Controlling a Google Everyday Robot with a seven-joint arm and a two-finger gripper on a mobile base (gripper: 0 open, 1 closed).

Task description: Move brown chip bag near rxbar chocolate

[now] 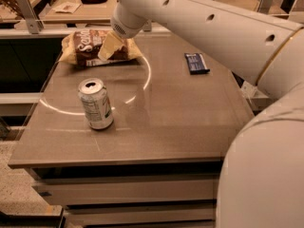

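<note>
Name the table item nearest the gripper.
The brown chip bag at the far left: the gripper is right at it, while the silver can and rxbar chocolate sit apart.

The table (166, 127) holds one brown chip bag (81, 49), one rxbar chocolate (196, 63) and one silver can (96, 103), with one gripper (109, 46) at the bag's middle.

The gripper (110, 45), smooth matt cream plastic, hovers above the brown chip bag (83, 49) at upper left, whose crinkly film is glossy. The rxbar chocolate (196, 63) wrapper has a slight sheen. The can (96, 103) is dull silvery metal. The table (180, 118) top is smooth and faintly reflective.
</note>
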